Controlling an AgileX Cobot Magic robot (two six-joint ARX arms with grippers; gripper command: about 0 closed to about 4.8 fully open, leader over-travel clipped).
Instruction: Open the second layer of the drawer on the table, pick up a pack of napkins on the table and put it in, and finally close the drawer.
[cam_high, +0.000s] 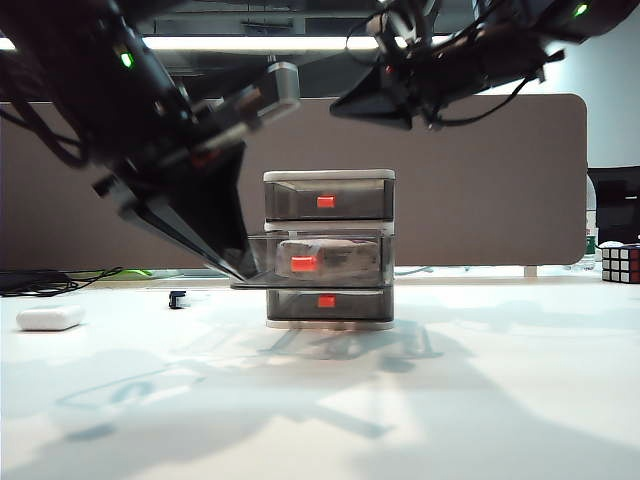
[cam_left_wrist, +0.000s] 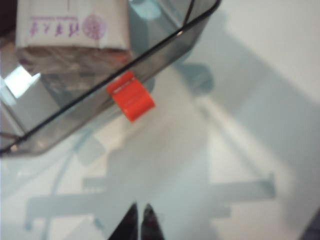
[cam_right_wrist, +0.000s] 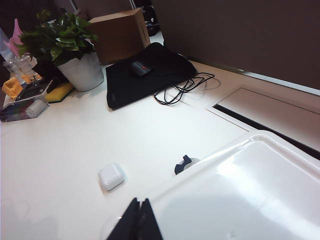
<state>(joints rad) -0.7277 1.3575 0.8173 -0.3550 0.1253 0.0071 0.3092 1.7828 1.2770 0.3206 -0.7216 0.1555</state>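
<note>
Smoky-grey and translucent, the middle drawer (cam_high: 320, 262) of the white-framed 3-tier cabinet (cam_high: 329, 250) on the white table (cam_high: 400, 400) stands pulled out, with the whitish, purple-printed napkin pack (cam_left_wrist: 70, 30) already lying inside — so we judge closing is what remains. Our left gripper (cam_left_wrist: 139, 222), fingers pressed together and empty, hovers over the table just in front of the red-orange handle (cam_left_wrist: 131, 96); we should press squarely on that front and push straight, not skewed. Our right gripper (cam_right_wrist: 140, 220), also closed and empty, hangs above the cabinet's white top — well clear.

Bare table (cam_high: 480, 400) across the lower frame, free for passage. Centre blocked by the drawer (cam_high: 329, 248), second layer (cam_high: 318, 262) jutting forward. Left gripper (cam_high: 240, 270) crowding its left corner; right gripper (cam_high: 345, 108) overhead, upper right.
</note>
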